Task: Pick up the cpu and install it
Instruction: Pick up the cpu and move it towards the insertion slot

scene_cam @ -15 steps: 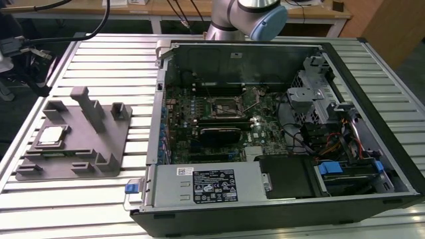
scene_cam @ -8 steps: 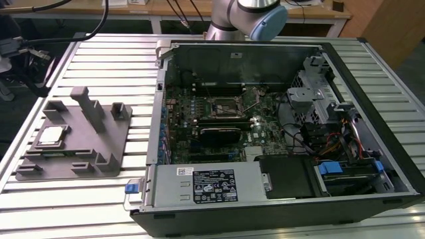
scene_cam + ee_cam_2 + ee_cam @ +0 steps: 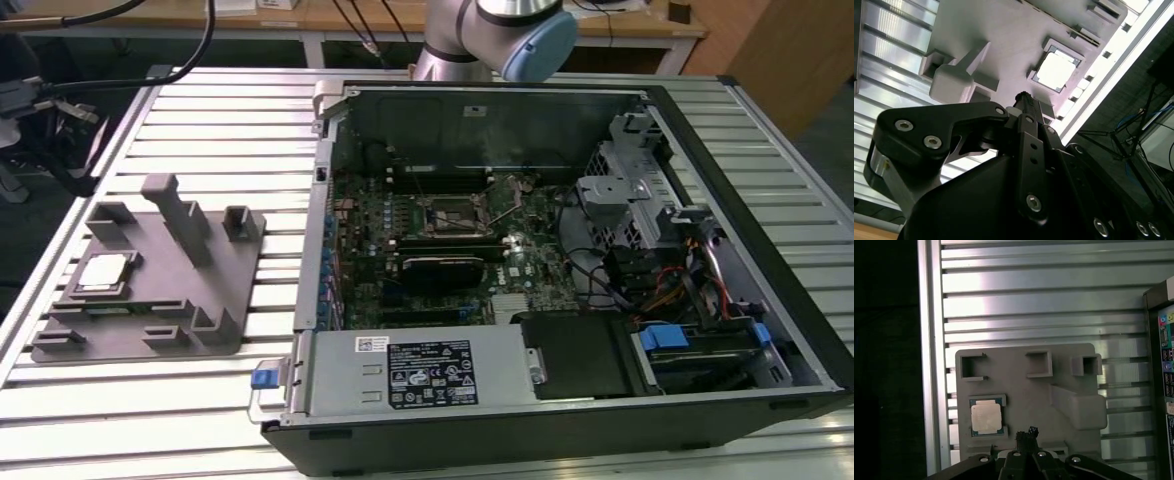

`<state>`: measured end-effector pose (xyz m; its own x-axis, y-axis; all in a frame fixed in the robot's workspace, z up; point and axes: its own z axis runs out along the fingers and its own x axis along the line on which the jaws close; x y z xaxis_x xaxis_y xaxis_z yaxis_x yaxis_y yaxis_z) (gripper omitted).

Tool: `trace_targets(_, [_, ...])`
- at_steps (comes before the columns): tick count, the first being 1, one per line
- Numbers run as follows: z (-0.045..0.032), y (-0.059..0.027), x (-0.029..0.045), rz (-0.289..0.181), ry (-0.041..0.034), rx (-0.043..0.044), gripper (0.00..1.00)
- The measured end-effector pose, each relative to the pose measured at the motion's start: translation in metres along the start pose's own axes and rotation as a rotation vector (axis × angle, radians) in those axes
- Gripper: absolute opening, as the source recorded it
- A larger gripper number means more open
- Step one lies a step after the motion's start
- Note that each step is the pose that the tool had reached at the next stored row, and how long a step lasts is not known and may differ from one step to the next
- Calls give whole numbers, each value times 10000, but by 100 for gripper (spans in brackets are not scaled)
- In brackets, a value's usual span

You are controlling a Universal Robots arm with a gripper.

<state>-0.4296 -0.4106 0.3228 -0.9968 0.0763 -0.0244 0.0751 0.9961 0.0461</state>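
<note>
The cpu is a small square chip with a shiny silver top. It lies flat in a square pocket of the grey fixture at the exterior view's left. Both wrist views look down on the cpu in that pocket. My gripper hangs above the fixture, shut with nothing in it, its tip a short way to one side of the chip and clear of it. The metal-framed socket sits on the motherboard inside the open computer case.
The open case fills the exterior view's right, with its power supply, cables and drive bays. The fixture has a tall post and several raised blocks. Everything rests on a slatted metal table. My arm stands behind the case.
</note>
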Motion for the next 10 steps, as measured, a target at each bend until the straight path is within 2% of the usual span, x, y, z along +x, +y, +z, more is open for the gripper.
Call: trace_targets(10, [28, -3, 17, 0, 0, 0, 11])
